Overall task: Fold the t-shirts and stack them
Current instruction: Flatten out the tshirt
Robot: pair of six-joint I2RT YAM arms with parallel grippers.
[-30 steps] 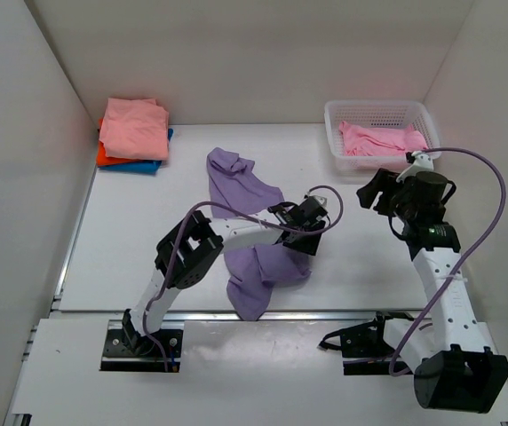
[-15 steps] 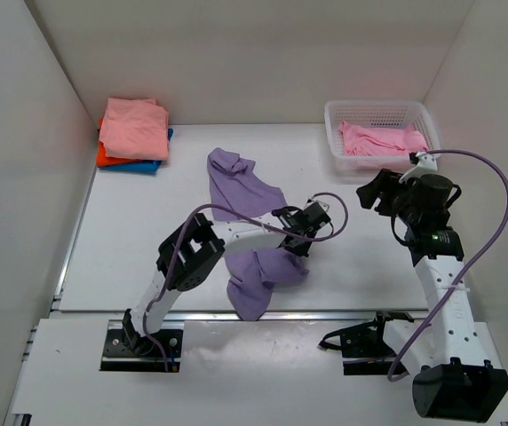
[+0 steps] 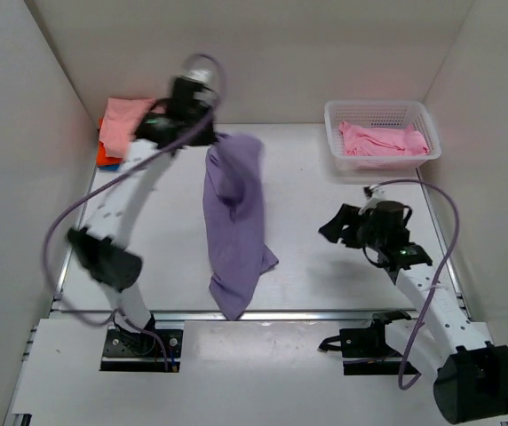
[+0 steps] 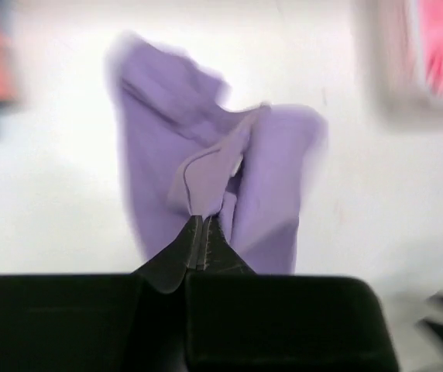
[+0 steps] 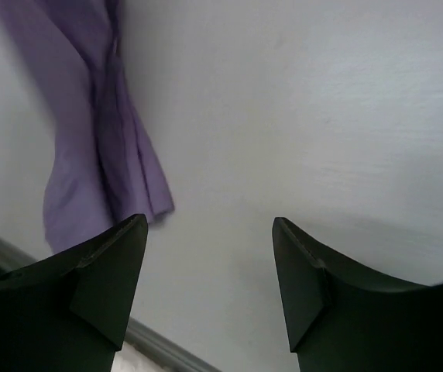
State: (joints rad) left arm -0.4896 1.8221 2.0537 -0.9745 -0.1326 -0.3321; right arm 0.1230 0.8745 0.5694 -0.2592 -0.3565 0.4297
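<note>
Top external view: your left end effector (image 3: 211, 133) is clamped shut on the lavender t-shirt (image 3: 234, 213), which hangs lengthwise, its lower end near the tabletop's (image 3: 343, 275) front edge. The right end effector (image 3: 332, 226) is wide open, empty and well apart. Lower slowly — lay the cloth flat, unbunched.

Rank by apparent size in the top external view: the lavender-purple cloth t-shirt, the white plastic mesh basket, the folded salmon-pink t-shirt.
1. Lavender-purple cloth t-shirt, lifted nearer the camera, so unsure.
2. White plastic mesh basket.
3. Folded salmon-pink t-shirt, partly hidden by the left arm.
</note>
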